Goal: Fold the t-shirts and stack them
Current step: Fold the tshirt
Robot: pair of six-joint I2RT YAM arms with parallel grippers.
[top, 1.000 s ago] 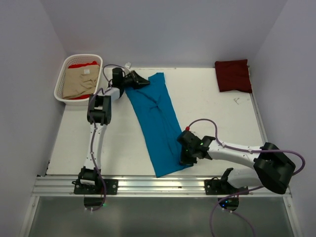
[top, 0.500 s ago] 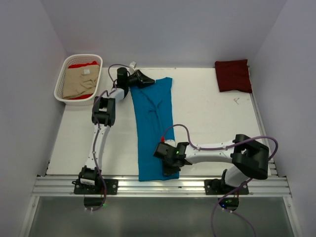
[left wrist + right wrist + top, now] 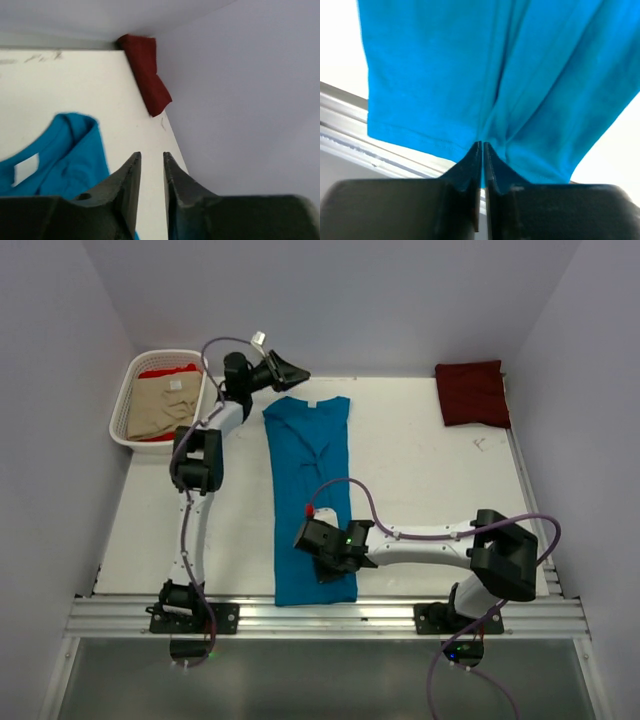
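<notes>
The teal shirt now lies straight down the table instead of slanting. It has been dragged round by the right gripper, whose jaws have let go of the cloth near the hem. The left gripper has let go of the collar and hangs above it, jaws slightly parted and empty. It looks squared up for folding.

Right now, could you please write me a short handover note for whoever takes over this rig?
Left gripper: open, empty, hovering by the collar end of the teal t-shirt.
Right gripper: nearly shut, empty, just above the teal t-shirt near its hem.
The teal t-shirt lies as a long strip mid-table. The maroon t-shirt is at the far right corner. The beige t-shirt lies over the red t-shirt in the basket.
Done: maroon folded.
Left: finish teal, fold beige and red, stack all.
</notes>
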